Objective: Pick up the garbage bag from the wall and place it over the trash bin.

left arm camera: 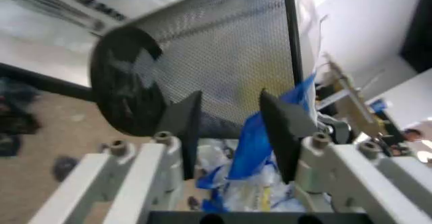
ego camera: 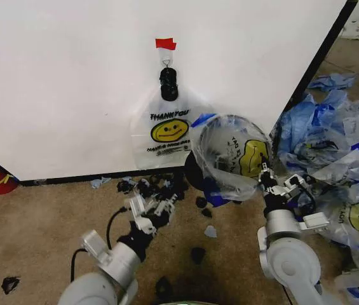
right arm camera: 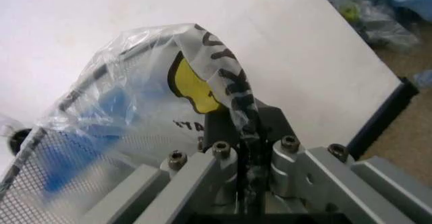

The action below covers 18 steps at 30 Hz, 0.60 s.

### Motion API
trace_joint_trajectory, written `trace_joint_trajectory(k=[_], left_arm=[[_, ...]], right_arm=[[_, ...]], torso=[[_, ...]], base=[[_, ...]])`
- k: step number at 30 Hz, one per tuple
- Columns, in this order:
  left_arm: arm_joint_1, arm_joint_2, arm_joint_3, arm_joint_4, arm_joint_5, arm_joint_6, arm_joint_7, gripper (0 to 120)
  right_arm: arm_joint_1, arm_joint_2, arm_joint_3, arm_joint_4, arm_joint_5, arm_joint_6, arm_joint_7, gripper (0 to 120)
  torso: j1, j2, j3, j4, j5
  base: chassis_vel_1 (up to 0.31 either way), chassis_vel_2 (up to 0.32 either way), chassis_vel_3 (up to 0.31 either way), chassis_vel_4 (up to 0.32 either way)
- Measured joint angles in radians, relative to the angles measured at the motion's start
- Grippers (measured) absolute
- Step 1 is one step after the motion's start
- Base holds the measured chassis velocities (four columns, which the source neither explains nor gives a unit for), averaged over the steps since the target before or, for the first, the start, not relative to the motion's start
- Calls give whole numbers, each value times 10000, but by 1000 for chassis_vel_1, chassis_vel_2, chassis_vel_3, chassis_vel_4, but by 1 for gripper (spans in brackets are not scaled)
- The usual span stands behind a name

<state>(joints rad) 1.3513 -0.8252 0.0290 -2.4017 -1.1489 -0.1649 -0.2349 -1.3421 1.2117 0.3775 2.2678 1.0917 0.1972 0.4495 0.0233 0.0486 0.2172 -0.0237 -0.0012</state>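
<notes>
Risk first: my right gripper [right arm camera: 244, 148] has only a thin pinch of the garbage bag [ego camera: 233, 155], and the film stretches taut from that pinch. If I pull further the plastic slips out of the pinch or tears, I judge. Second risk: the trash bin [left arm camera: 202, 67] is tipped on its side, mouth toward me, so any tug could roll it and peel the bag off the rim.

Right gripper: jaws together, clamped on a fold of the bag's edge. The bag runs from there away over the bin's mesh rim; the smiley print sits just beyond the fingers.

Left gripper [left arm camera: 229, 128]: jaws apart, roughly half open, holding nothing. A blue bag handle [left arm camera: 246, 143] hangs in the gap between the fingers, but I can't tell if it touches them. The bin wall is just past the fingertips.

Beyond the bin: another bag [ego camera: 166, 130] hangs on the hook [ego camera: 167, 60] on the wall [ego camera: 58, 82].
</notes>
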Motion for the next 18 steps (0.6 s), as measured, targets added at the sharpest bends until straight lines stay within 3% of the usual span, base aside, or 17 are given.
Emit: trace_joint_trajectory(k=[9,15,18], left_arm=[[-89,-487,242,506,217,-175,780,69],[-123,-924,483,730,263,-183,1316,95],[-160,-1066,545,811,286,-181,1385,99]], right_arm=[[-72,-23,-46,265,16,-76,-29,0],[-123,91,-214,198,-107,-163,-78,0],[-135,139,-249,190,-124,-197,-92,0]], torso=[[0,0,0,1,4],[0,0,0,2,3],[0,0,0,2,0]], base=[[0,0,0,0],[0,0,0,0],[0,0,0,0]])
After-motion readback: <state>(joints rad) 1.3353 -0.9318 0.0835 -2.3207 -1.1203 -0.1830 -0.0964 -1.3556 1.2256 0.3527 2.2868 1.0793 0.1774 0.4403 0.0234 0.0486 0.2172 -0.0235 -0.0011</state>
